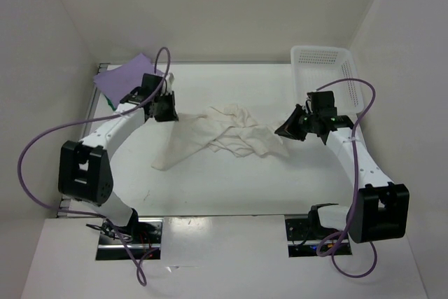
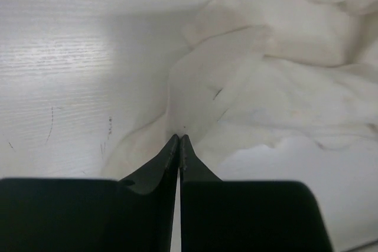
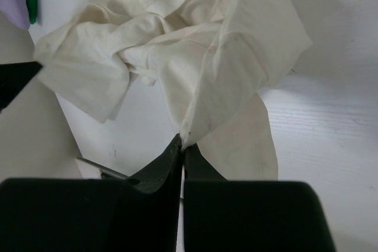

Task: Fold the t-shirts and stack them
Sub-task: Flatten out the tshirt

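Cream-white t-shirt (image 1: 231,133) crumpled on surface (image 1: 210,190) — left pincer (image 2: 179,140) clamped on its 9 o'clock side, right pincer (image 3: 182,143) likewise at 3 o'clock. Lavender t-shirt (image 1: 124,78) at 10 o'clock.

Top external view hangs high above and behind the cream-white shirt (image 1: 231,134), looking steeply down; far off, so the whole table (image 1: 210,187) shows, with the shirt near centre. Left wrist view sits very close at the shirt's left end, just over the left gripper (image 2: 179,138), facing along its fingers onto the shirt, which fills the upper right. Right wrist view sits close at the shirt's right end, over the right gripper (image 3: 181,141), facing across the shirt toward its left side. All 3 views share the shirt; top external and right wrist also share the lavender shirt (image 1: 126,78) beyond it.
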{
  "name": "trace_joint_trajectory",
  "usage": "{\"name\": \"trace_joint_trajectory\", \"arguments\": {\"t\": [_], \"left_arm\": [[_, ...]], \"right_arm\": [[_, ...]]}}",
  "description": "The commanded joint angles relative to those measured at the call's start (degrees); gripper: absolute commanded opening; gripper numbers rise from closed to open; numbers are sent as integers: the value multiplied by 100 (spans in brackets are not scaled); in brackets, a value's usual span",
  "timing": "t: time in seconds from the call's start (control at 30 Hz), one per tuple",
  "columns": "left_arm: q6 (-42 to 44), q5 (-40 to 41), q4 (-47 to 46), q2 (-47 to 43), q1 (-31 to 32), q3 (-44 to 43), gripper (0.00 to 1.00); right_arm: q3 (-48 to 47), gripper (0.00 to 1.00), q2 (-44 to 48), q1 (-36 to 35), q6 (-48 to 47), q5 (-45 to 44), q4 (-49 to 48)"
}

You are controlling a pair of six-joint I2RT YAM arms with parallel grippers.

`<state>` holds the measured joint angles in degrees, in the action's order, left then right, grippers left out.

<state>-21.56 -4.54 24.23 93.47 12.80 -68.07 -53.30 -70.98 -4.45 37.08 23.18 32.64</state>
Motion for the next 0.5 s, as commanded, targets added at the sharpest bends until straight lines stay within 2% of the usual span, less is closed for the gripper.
{"name": "trace_joint_trajectory", "arguments": {"t": [0.0,0.1,0.23,0.27,0.47], "left_arm": [[-216,-695,441,-873,-119,-802,5],[-559,-1189,609,-1365,-453,-1137,4],[-691,-1576,864,-1753,-717,-1980,0],[-761,-1629,960,-1806,-778,-2452,0],[-875,-1376,1075,-1446,-831,-4273,0]], "right_arm": [[-584,0,67,40,-140,20,-23],[-1488,0,374,40,-192,20,180],[-2938,0,602,-12,-192,151,532],[-3532,0,603,-12,-192,265,533],[-5979,0,330,-398,-140,574,664]]}}
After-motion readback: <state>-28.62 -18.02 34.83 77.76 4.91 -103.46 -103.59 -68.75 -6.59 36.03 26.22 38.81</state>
